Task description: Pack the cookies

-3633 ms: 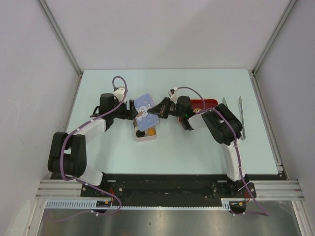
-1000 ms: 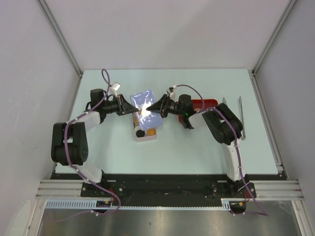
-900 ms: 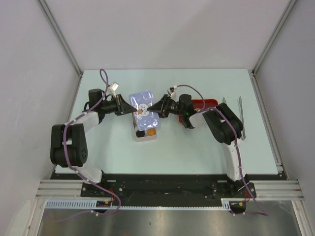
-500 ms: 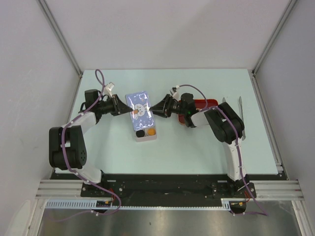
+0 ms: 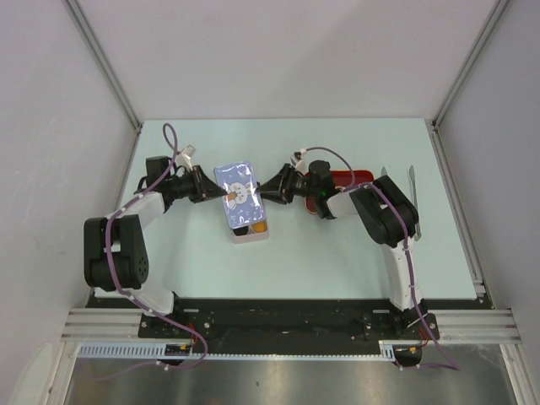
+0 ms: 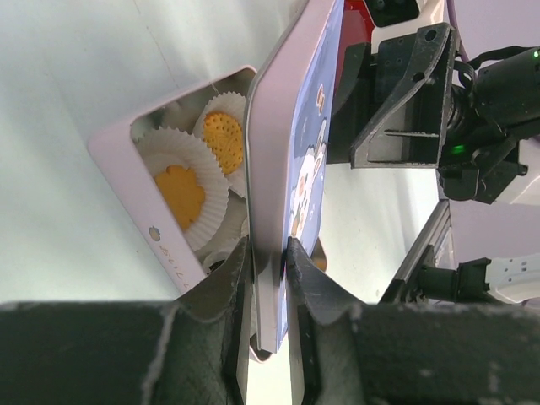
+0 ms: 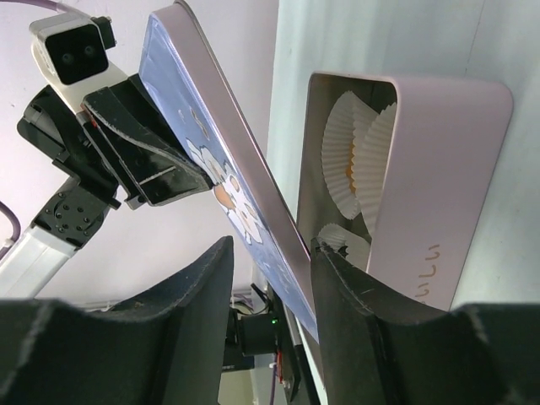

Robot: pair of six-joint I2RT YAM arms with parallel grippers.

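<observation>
Left wrist view: the left gripper (image 6: 267,253) is clamped narrow on the near edge of a lilac-blue rectangular tin lid with a cartoon print (image 6: 299,143), which stands on edge up the middle of the frame.
Right wrist view: the right gripper (image 7: 272,249) has its jaws apart with the lid's other edge between them; the lid touches the right-hand finger (image 7: 337,287) and stands clear of the other.
Lid: tilted, hanging over the upper part of the tin and partly covering it.
Tin: a pale pink rectangular metal box (image 6: 135,186), open, lying on the pale green table (image 5: 337,253) at centre-left of the top view.
Cookies: small round orange biscuits (image 6: 180,192) sit inside the tin in white pleated paper cups (image 6: 160,152). From above, an orange one and a dark one show at the tin's uncovered lower end.
Change from earlier: the left gripper has turned and closed on the lid. The bright glare on the lid is weaker. The tin has not moved.
</observation>
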